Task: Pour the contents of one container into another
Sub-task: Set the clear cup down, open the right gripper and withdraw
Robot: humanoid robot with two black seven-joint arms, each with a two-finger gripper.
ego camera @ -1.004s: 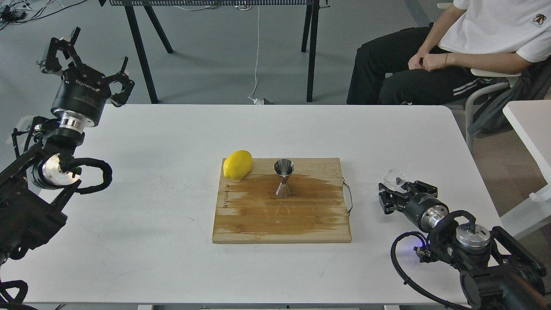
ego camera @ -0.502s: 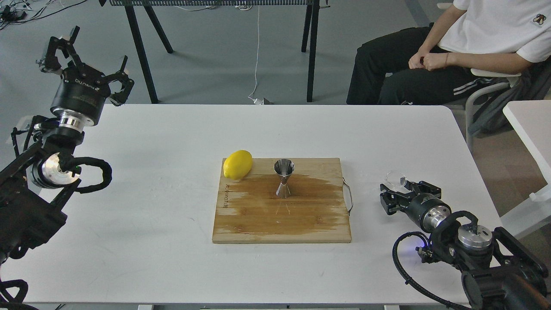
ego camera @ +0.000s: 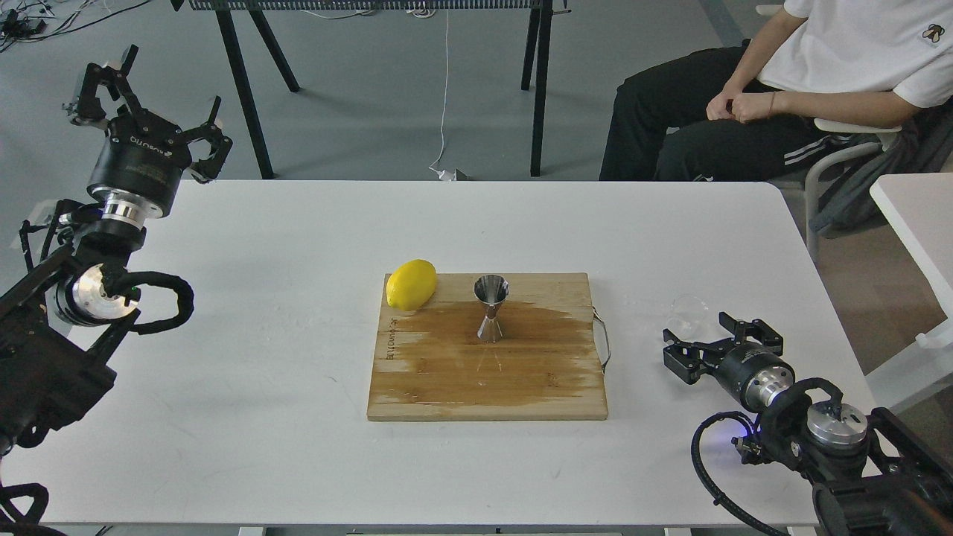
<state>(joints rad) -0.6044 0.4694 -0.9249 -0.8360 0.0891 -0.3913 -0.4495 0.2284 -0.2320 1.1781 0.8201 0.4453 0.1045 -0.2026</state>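
Standing upright near the middle of a wooden cutting board (ego camera: 417, 387) is a small shiny steel jigger (ego camera: 491, 307), its open top facing up. The board lies flat at the centre of a white counter (ego camera: 298, 246) and shows a wide darker, wet-looking patch around the jigger's base. A yellow lemon (ego camera: 411, 284) rests on the board's far left corner, just left of the jigger and apart from it.

To the right of the board, well apart from the jigger, a tiny clear glass cup (ego camera: 688, 311) sits on the counter. It is nearly see-through and hard to make out. The right gripper (ego camera: 722, 339) lies low over the counter just near and right of the cup, its two black fingers (ego camera: 750, 328) spread apart with nothing between them. The cup stands beyond the fingertips, free of them.

At the far left edge of the counter the left gripper (ego camera: 145, 100) is raised high, pointing up and away, its fingers (ego camera: 212, 141) spread wide and empty.

Beyond the counter on the far right, a person (ego camera: 782, 97) in a white shirt and black trousers sits with hands clasped.
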